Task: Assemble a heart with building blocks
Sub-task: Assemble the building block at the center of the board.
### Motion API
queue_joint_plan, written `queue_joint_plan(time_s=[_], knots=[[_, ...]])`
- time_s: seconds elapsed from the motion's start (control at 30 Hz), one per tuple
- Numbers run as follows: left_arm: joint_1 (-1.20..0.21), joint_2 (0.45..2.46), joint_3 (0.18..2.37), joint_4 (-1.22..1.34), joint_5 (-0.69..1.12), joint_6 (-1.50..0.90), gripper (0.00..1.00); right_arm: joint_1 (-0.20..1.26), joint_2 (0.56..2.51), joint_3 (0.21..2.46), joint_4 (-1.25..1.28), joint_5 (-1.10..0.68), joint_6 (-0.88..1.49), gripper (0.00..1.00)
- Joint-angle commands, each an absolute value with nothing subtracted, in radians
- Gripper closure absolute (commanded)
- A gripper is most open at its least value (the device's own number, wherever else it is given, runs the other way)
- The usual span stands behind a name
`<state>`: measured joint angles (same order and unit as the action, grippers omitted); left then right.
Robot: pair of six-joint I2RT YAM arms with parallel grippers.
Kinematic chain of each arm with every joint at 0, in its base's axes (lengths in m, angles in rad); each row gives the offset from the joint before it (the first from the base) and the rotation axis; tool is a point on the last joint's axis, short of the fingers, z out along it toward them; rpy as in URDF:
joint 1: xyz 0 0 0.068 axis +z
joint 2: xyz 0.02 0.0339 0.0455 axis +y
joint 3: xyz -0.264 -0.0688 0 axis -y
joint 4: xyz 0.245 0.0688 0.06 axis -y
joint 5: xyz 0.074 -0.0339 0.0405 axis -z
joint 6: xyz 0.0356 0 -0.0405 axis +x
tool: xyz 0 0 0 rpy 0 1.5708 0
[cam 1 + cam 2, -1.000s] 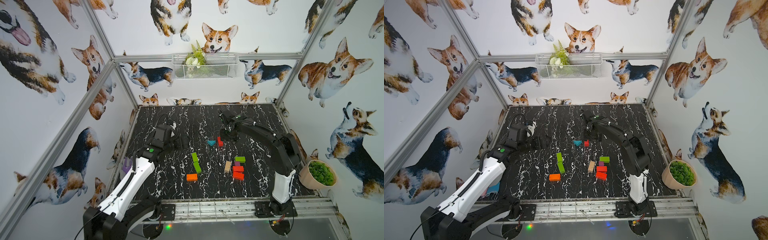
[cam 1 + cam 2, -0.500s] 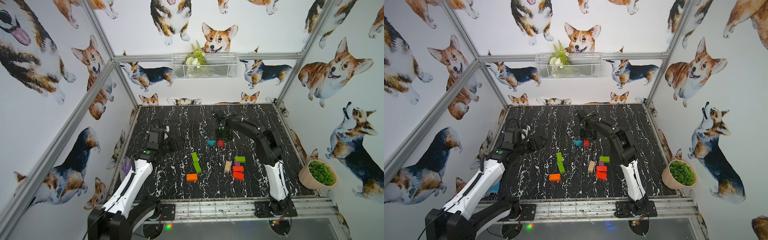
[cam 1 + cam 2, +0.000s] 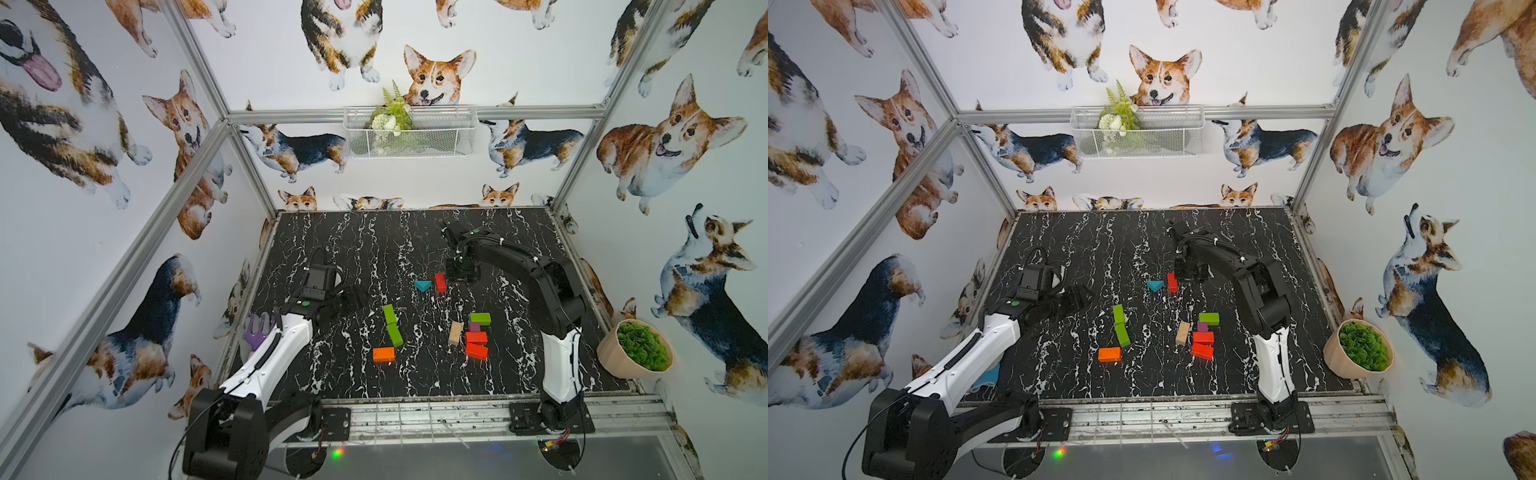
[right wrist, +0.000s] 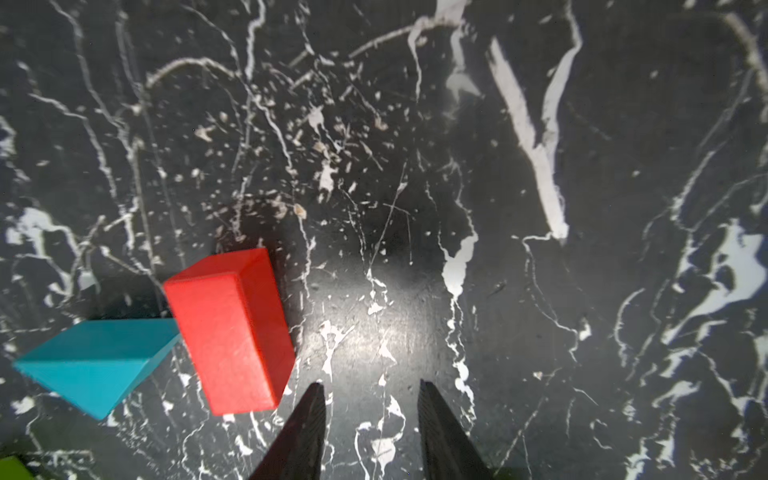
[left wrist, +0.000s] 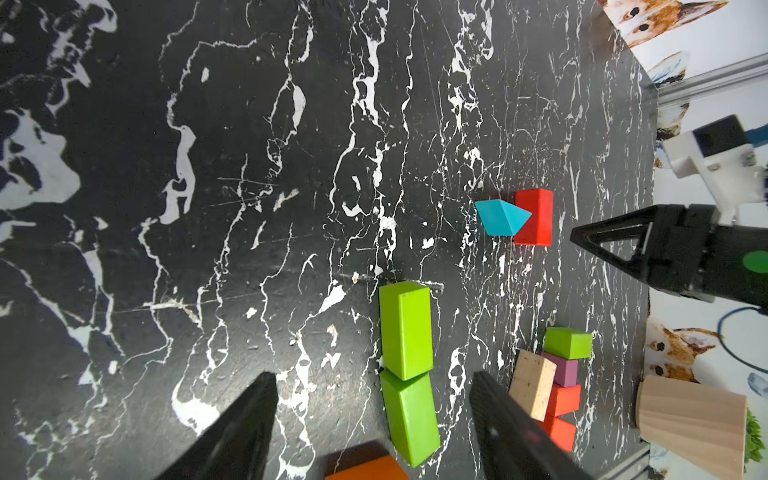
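While left pincer (image 5: 374,376) and right pincer (image 4: 370,382) both gape empty — red block (image 4: 232,332) touches teal triangle (image 4: 95,361).

From the middle of the black marble table (image 3: 332,249), wide bare room lies toward 12 and 9 o'clock. A teal wooden triangle (image 3: 422,285) touching a red wooden block (image 3: 440,282) stands in the way at 1 o'clock. A lane runs between two green wooden bars (image 3: 389,313) at 7 o'clock and a tight bunch of small painted wooden blocks (image 3: 476,337) at 4 o'clock. An orange wooden block (image 3: 383,354) sits near the bars.
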<state>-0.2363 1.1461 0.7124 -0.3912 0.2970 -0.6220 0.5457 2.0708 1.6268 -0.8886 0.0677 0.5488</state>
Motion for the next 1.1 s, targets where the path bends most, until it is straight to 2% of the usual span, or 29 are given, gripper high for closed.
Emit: queue_joint_plan(time_s=[0.0, 0.2, 1.07], knots=[[-0.236, 1.143, 0.703, -0.399, 0.315, -0.643, 0.28, 0.552, 2.124, 1.653, -0.87, 0.027, 0.548, 0.64], [-0.238, 1.134, 0.702, -0.405, 0.323, -0.636, 0.3, 0.561, 2.158, 1.659, -0.851, 0.027, 0.537, 0.65], [-0.244, 1.176, 0.718, -0.41, 0.291, -0.624, 0.31, 0.597, 2.157, 1.684, -0.882, 0.077, 0.495, 0.63]])
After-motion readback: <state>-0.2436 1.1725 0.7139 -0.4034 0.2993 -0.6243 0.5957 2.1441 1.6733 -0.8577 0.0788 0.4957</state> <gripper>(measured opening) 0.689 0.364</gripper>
